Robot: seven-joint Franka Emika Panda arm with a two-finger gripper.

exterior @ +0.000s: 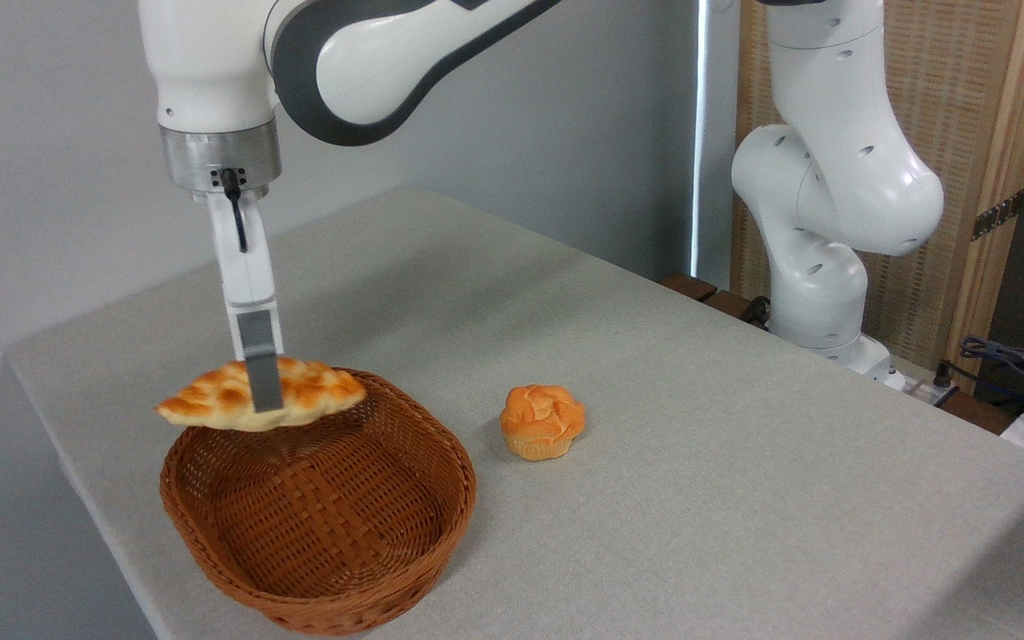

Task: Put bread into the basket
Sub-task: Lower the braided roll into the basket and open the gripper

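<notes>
Gripper (261,391) hangs vertically from the white arm, fingers pinching the bread (210,402) at mid-length. Bread is held level in the air above the rear part of the basket (316,533), clear of the weave. Bun (541,421) sits on the table (699,427), right of the basket.

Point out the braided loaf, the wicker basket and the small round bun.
bread (316,391), fixed camera, crust right of the finger.
basket (463,480), fixed camera, right rim.
bun (541,418), fixed camera, top centre.
</notes>
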